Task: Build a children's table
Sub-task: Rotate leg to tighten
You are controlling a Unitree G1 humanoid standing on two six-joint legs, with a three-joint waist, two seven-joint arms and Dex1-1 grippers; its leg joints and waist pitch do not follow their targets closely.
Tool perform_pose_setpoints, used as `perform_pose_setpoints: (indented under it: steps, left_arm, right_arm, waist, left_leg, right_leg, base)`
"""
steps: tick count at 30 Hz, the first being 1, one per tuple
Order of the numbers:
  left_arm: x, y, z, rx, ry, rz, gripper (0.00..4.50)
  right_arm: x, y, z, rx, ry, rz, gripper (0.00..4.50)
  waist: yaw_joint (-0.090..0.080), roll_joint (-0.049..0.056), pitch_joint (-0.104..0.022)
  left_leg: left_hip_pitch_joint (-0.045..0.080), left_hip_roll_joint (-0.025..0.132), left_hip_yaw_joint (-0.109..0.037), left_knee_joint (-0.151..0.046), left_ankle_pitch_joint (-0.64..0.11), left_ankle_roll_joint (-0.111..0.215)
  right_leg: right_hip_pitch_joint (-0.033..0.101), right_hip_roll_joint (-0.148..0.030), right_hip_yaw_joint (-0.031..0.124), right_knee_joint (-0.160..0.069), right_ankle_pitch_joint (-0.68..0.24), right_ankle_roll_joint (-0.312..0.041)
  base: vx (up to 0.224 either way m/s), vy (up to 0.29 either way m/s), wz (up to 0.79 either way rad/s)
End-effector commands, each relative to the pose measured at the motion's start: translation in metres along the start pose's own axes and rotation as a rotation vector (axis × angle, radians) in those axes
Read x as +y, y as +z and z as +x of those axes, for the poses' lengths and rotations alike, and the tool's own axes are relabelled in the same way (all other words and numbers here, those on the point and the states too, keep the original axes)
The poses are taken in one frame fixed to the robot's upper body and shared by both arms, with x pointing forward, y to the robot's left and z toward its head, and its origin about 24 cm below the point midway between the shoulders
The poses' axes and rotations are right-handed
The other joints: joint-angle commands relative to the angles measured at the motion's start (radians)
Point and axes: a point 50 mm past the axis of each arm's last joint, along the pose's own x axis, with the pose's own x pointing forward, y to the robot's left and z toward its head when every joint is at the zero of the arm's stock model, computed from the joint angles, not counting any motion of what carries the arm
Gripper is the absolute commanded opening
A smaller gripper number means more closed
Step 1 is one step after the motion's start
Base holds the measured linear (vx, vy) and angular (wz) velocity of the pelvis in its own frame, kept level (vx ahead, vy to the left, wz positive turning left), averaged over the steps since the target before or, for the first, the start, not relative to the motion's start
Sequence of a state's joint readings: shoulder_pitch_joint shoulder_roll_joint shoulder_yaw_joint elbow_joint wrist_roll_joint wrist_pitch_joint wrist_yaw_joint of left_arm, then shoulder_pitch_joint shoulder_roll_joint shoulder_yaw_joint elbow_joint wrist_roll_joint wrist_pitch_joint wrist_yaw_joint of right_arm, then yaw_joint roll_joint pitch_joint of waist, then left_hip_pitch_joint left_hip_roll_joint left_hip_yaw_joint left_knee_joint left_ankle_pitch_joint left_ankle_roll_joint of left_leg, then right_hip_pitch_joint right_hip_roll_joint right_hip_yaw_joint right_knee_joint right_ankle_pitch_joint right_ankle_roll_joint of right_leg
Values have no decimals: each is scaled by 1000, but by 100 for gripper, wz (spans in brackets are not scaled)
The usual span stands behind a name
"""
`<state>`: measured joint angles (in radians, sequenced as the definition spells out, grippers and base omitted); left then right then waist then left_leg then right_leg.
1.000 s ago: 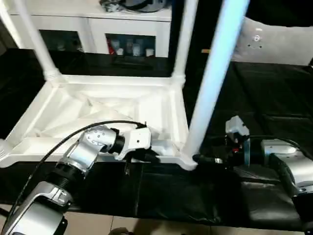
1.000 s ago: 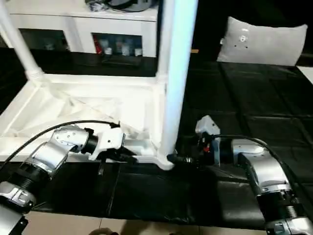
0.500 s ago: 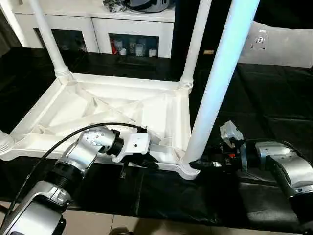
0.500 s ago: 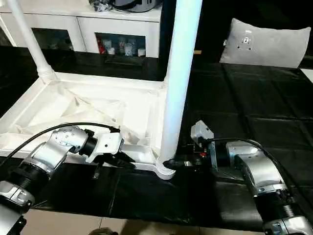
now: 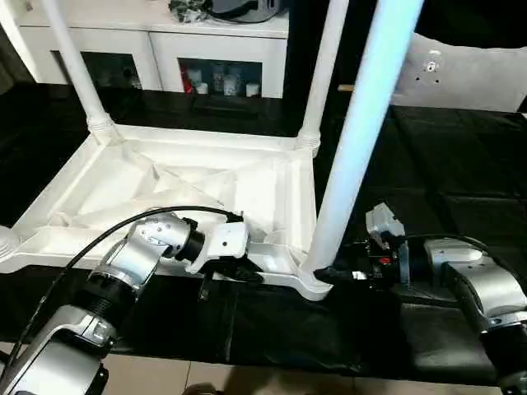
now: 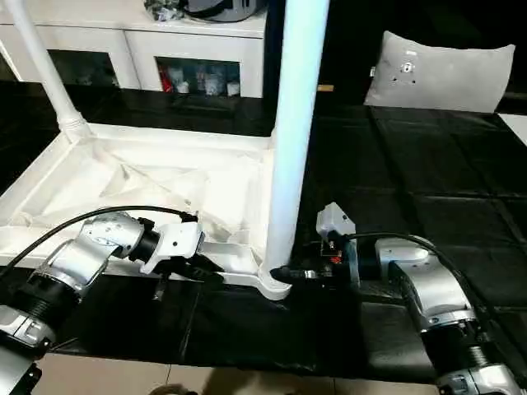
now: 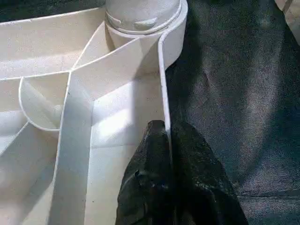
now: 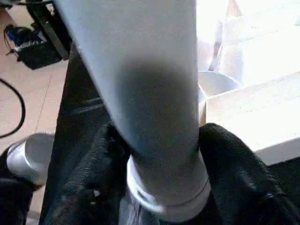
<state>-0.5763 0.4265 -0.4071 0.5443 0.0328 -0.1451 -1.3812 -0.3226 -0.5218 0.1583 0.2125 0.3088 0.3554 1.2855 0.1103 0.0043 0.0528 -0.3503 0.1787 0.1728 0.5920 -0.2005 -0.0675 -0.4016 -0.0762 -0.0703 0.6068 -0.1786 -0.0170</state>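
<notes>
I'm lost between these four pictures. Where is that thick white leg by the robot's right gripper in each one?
Left eye view: nearest leg, right of centre.
Right eye view: nearest leg, centre.
Left wrist view: just its base in the corner socket.
Right wrist view: between the black fingers.
Shared landmark: the tabletop.

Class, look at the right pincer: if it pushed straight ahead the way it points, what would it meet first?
The near-corner leg: the right pincer already has a finger on each side of its base, just above the tabletop's corner socket.

Head stereo pair looks down over both forearms; 2 wrist cameras sit close, sharing the near leg (image 5: 350,156) socket corner.
</notes>
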Motion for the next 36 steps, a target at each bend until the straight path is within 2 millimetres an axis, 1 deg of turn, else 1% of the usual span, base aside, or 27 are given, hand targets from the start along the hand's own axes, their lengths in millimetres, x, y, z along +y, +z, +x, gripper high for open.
perform_pose_setpoints:
  steps: [1, 2, 3, 5, 6, 7, 8, 9, 10, 12, 13, 14, 15, 21, 24, 25, 26, 28, 30, 31, 32, 33, 34, 35, 36]
  left_arm:
    - [-7, 5, 14, -2, -86, 42, 0]
    - [-7, 5, 14, -2, -85, 42, 0]
    - [-7, 5, 14, -1, -84, 42, 0]
    - [-7, 5, 14, -1, -83, 41, 0]
    - [-7, 5, 14, 0, -83, 41, 0]
    - [-7, 5, 14, 1, -83, 41, 0]
    - [-7, 5, 14, 2, -82, 41, 0]
    - [-7, 5, 14, 2, -82, 42, 0]
    - [-7, 5, 14, 2, -82, 41, 0]
    - [-7, 4, 14, 3, -82, 41, 0]
    - [-7, 4, 13, 4, -83, 40, 0]
    - [-7, 4, 13, 4, -83, 40, 0]
    - [-7, 4, 13, 5, -83, 39, 0]
    - [-8, 2, 13, 5, -83, 33, 0]
    - [-8, 2, 14, 2, -78, 26, 0]
    - [-8, 3, 15, -1, -73, 22, 0]
    - [-7, 3, 16, -10, -50, 3, 0]
    - [-6, 5, 18, -24, -24, -17, 0]
    - [-2, 8, 19, -30, 23, -45, 0]
    - [0, 9, 20, -32, 43, -56, 0]
    - [3, 11, 23, -35, 78, -79, 0]
    - [3, 11, 23, -35, 79, -80, 0]
    - [5, 15, 26, -44, 108, -96, 0]
    - [8, 20, 31, -59, 144, -114, 0]
    - [10, 26, 36, -75, 176, -128, 0]
  right_arm:
    - [0, 3, 3, 0, -2, -15, 282]
    - [0, 3, 4, 2, -5, -17, 282]
    - [-1, 2, 4, 10, -17, -31, 301]
    - [-2, 1, 5, 12, -27, -41, 305]
    - [-2, 1, 6, 11, -25, -39, 305]
    - [-1, 1, 6, 6, -12, -32, 279]
    - [-1, 2, 6, 0, -10, -27, 273]
    - [-1, 3, 5, -6, -10, -24, 273]
    - [-1, 3, 5, -7, -11, -23, 274]
    - [0, 3, 5, -6, -2, -18, 251]
    - [0, 3, 5, -7, 2, -16, 237]
    - [1, 3, 5, -7, 4, -14, 231]
    - [1, 2, 5, -8, 11, -10, 225]
    - [4, 1, 9, -11, 28, -3, 214]
    - [5, 1, 10, -19, 23, -2, 211]
    - [5, 1, 10, -26, 19, -1, 211]
    - [5, 0, 13, -38, -23, 4, 211]
    - [3, -1, 17, -38, -86, 8, 211]
    - [-2, -2, 23, -40, -177, 16, 210]
    - [-5, -3, 25, -42, -216, 18, 208]
    - [-8, -2, 28, -55, -277, 32, 206]
    - [-8, -2, 28, -56, -279, 32, 206]
    - [-11, 0, 32, -82, -330, 44, 204]
    - [-15, 4, 37, -111, -387, 67, 201]
    - [-18, 7, 42, -135, -441, 84, 199]
  waist:
    - [-2, -6, -63]
    - [-2, -6, -63]
    - [2, -3, -66]
    - [3, -3, -67]
    - [2, -4, -66]
    - [2, -4, -66]
    - [2, -4, -65]
    - [3, -5, -64]
    - [3, -4, -63]
    - [2, -5, -63]
    - [2, -5, -63]
    - [2, -9, -63]
    - [2, -6, -64]
    - [2, -5, -63]
    - [2, -6, -64]
    - [2, -6, -64]
    - [1, -8, -63]
    - [-2, -8, -61]
    - [-7, -6, -54]
    - [-9, -6, -53]
    - [-13, -6, -50]
    - [-15, -6, -51]
    - [-21, -5, -50]
    - [-28, -6, -49]
    - [-36, -4, -51]
  left_leg:
    - [0, 52, -12, -69, -180, 44]
    - [0, 52, -12, -69, -176, 44]
    - [5, 55, -10, -67, -164, 46]
    - [1, 55, -11, -67, -151, 48]
    - [1, 54, -11, -67, -153, 49]
    - [0, 53, -10, -67, -156, 50]
    - [1, 53, -10, -67, -164, 50]
    - [1, 52, -10, -67, -176, 48]
    - [1, 52, -10, -68, -178, 48]
    - [1, 52, -11, -69, -183, 44]
    - [1, 52, -12, -69, -181, 44]
    - [1, 53, -11, -69, -178, 45]
    - [0, 53, -12, -69, -173, 46]
    - [1, 53, -11, -69, -176, 45]
    - [0, 53, -12, -69, -169, 46]
    - [0, 53, -12, -69, -169, 47]
    - [0, 53, -11, -69, -171, 46]
    - [-1, 52, -11, -71, -180, 42]
    - [1, 50, -14, -75, -219, 27]
    - [2, 48, -14, -76, -232, 21]
    - [9, 45, -16, -75, -262, 11]
    - [9, 44, -17, -75, -267, 8]
    - [9, 44, -20, -76, -274, 1]
    - [7, 42, -23, -76, -280, 1]
    - [3, 43, -24, -79, -277, -3]
  right_leg:
    - [53, -73, 48, -83, -322, -182]
    - [52, -73, 48, -82, -311, -184]
    - [49, -71, 50, -76, -256, -204]
    - [52, -72, 49, -70, -210, -217]
    - [53, -71, 49, -69, -204, -220]
    - [54, -72, 49, -70, -208, -220]
    - [53, -72, 49, -72, -219, -218]
    - [55, -74, 49, -76, -259, -208]
    - [54, -74, 49, -77, -268, -205]
    - [54, -74, 49, -79, -294, -192]
    - [54, -74, 49, -80, -295, -191]
    - [54, -74, 49, -79, -291, -191]
    - [53, -74, 49, -77, -280, -194]
    - [52, -74, 49, -79, -290, -191]
    - [53, -74, 49, -77, -275, -192]
    - [53, -74, 49, -77, -274, -193]
    - [53, -74, 50, -77, -275, -195]
    - [52, -74, 50, -79, -299, -189]
    - [48, -73, 48, -89, -397, -160]
    - [46, -75, 48, -93, -430, -151]
    - [41, -76, 46, -103, -508, -129]
    - [41, -78, 45, -106, -535, -118]
    - [39, -79, 44, -109, -566, -105]
    - [40, -78, 41, -115, -587, -92]
    - [42, -76, 40, -110, -576, -92]
  base:
    - [0, 0, 0]
    - [0, 0, 0]
    - [0, 0, 0]
    - [0, 0, 0]
    - [0, 0, 0]
    - [0, 0, 0]
    - [0, 0, 0]
    - [0, 0, 0]
    - [0, 0, 0]
    - [0, 0, 0]
    - [0, 0, 0]
    - [0, 0, 0]
    - [0, 0, 0]
    - [0, 0, 0]
    - [0, 0, 0]
    - [0, 0, 0]
    - [0, 0, 0]
    - [0, 0, 0]
    - [0, 0, 0]
    - [0, 0, 0]
    - [0, 0, 0]
    - [0, 0, 0]
    - [0, 0, 0]
    - [0, 0, 0]
    - [0, 0, 0]
